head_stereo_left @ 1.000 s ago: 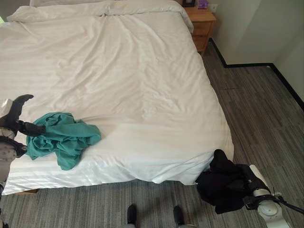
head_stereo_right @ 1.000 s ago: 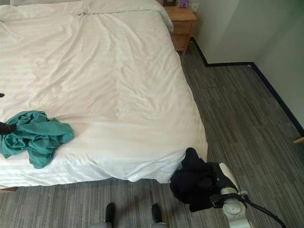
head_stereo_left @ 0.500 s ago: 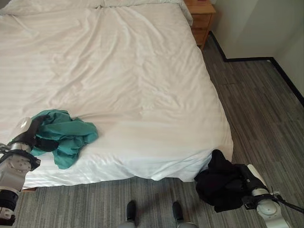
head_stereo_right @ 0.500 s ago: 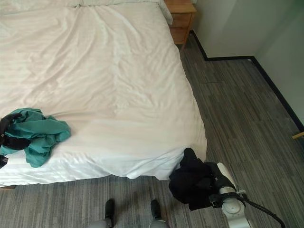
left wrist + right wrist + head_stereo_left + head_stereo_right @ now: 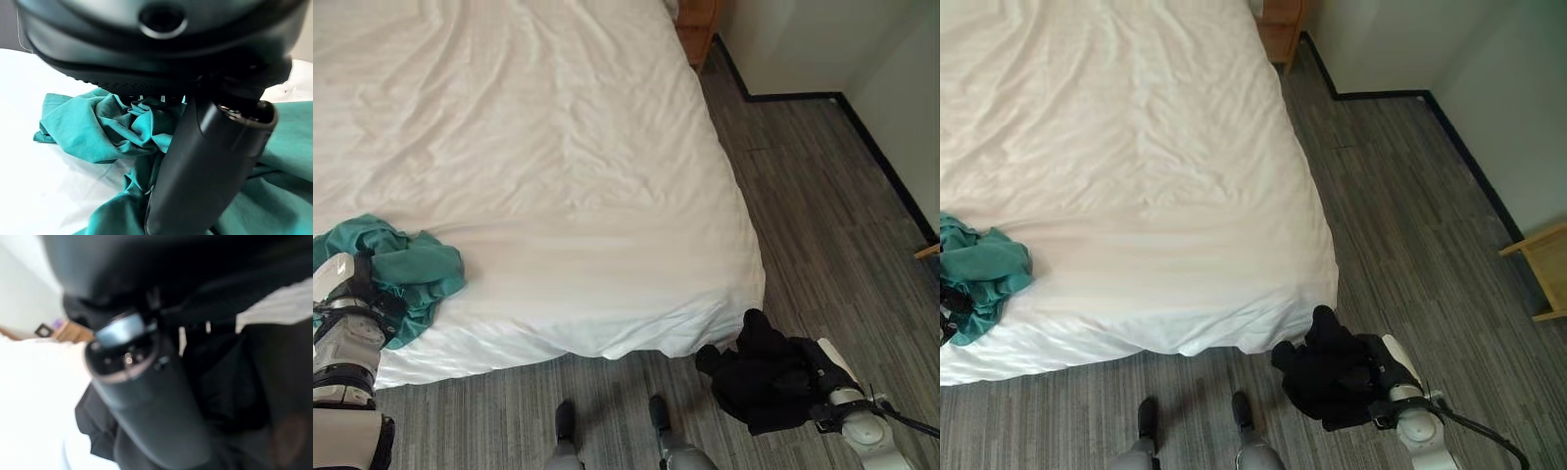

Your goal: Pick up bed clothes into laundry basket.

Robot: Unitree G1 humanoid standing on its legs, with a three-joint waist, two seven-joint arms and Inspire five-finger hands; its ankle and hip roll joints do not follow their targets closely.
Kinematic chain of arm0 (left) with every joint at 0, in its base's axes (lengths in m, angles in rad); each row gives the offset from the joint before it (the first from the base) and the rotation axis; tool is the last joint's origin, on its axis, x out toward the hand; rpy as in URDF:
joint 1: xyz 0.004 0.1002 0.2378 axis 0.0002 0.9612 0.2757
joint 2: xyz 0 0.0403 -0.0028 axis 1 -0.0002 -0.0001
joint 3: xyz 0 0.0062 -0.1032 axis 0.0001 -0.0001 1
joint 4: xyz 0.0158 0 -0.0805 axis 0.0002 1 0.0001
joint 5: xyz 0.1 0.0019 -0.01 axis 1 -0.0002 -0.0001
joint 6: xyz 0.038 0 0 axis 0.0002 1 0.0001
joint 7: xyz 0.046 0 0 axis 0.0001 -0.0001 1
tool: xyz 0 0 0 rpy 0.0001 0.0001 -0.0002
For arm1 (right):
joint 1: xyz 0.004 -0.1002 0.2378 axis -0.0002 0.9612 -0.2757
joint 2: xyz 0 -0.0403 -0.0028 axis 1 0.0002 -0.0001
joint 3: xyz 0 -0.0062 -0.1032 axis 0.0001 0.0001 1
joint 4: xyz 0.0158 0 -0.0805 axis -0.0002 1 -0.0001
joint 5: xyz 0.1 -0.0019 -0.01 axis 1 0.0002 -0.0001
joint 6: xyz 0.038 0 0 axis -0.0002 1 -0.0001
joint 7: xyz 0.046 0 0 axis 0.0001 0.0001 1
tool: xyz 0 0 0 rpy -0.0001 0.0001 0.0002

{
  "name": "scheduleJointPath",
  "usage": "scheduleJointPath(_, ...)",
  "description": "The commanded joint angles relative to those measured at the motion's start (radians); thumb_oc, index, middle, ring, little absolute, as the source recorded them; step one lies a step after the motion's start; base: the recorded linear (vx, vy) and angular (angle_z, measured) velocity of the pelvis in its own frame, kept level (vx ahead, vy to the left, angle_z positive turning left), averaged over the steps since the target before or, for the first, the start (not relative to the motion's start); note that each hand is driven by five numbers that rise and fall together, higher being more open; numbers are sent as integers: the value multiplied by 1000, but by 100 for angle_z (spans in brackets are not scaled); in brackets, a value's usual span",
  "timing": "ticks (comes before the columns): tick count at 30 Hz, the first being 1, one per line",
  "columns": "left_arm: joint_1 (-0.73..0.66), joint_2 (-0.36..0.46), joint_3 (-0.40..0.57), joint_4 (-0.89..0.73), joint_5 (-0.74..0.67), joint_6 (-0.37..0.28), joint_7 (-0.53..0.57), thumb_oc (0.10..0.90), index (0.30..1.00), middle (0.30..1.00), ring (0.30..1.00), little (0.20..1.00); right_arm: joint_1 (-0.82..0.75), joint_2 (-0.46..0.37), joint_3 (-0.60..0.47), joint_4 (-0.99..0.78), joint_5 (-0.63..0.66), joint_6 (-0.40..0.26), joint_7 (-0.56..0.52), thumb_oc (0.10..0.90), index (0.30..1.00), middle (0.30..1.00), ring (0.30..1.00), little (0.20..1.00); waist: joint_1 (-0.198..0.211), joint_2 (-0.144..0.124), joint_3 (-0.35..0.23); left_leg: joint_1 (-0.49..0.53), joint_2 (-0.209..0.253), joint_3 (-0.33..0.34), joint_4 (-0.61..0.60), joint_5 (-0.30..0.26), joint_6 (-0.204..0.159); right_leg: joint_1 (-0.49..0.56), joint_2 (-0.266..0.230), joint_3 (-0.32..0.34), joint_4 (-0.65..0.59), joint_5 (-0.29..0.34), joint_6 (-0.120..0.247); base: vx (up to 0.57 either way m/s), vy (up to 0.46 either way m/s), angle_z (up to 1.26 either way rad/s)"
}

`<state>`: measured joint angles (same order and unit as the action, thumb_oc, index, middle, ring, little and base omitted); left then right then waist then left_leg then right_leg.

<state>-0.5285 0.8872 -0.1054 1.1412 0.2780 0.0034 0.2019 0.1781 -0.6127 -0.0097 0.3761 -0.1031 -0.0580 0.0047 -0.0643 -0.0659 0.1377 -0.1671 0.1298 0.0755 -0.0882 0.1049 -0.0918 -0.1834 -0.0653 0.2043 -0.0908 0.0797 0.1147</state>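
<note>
Clothes gathered off a white bed [image 5: 558, 147].
Left hand [image 5: 360, 290] open around teal garment [image 5: 416, 269] at lower left; right hand [image 5: 822, 377] gripping black garment [image 5: 764, 377] lower right. Trailing cloth may snag, slip loose.

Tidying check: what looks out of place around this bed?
A crumpled teal garment lies on the white bed near its foot edge, the left robot hand in it. The right robot hand holds a black garment above the floor.

Bed [image 5: 529, 147]: broad bare sheet beyond teal cloth [image 5: 411, 269]. Floor [image 5: 813, 215] right of bed open; nightstand [image 5: 1281, 24] at far corner.
</note>
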Motion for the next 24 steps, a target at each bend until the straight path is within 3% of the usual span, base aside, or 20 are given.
scheduleJointPath(1, -16, -61, -26, 49, -27, -5, -47, 400, 300, 300, 300, 300, -9, -75, -80, -94, 13, -60, -27, 400, 300, 300, 300, 300, -22, -14, -64, 51, 55, 37, 11, -72, -6, 78, -83, -14, 57, -92, 114, 60, 41, -8)
scheduleJointPath(8, 30, -12, 114, -177, -330, -75, -31, 400, 300, 300, 300, 300, -26, -95, -120, -103, -30, -37, -26, 400, 300, 300, 300, 300, -6, 28, -94, 95, 33, 28, 1, -75, -10, 123, -99, -40, 61, -121, 106, 32, 10, -5)
scheduleJointPath(10, 36, -12, 118, -181, -331, -74, -31, 400, 300, 300, 300, 300, -26, -96, -119, -104, -30, -37, -26, 400, 300, 300, 300, 300, -8, 29, -94, 96, 33, 28, 1, -75, -10, 124, -99, -40, 62, -121, 105, 5, -19, 6)
scheduleJointPath(13, 120, 1, 221, -399, -489, -128, -24, 400, 300, 300, 300, 300, -44, -107, -204, -120, -28, -28, -56, 400, 300, 300, 300, 300, 4, 49, -104, 108, 27, 20, 1, -69, -13, 144, -99, -59, 72, -134, 97, -9, -49, 7)
scheduleJointPath(16, 169, -10, 269, -473, -592, -169, -24, 400, 300, 300, 300, 300, -76, -129, -246, -141, -40, -33, -81, 400, 300, 300, 300, 300, 9, 64, -114, 114, 23, 16, 1, -64, -14, 155, -100, -68, 86, -143, 94, -25, -48, 2)
scheduleJointPath(21, 187, 2, 291, -644, -624, -203, -10, 400, 300, 300, 300, 300, -117, -166, -322, -220, -48, -44, -119, 400, 300, 300, 300, 300, 15, 84, -125, 116, 16, 6, 1, -56, -16, 172, -100, -87, 103, -154, 88, -34, -52, 9)
scheduleJointPath(24, 183, -18, 274, -755, -645, -233, 0, 400, 300, 300, 300, 300, -190, -167, -306, -304, 58, -77, -105, 400, 300, 300, 300, 300, 24, 94, -137, 123, 10, -2, 1, -52, -17, 186, -99, -96, 118, -163, 81, -28, -59, 8)
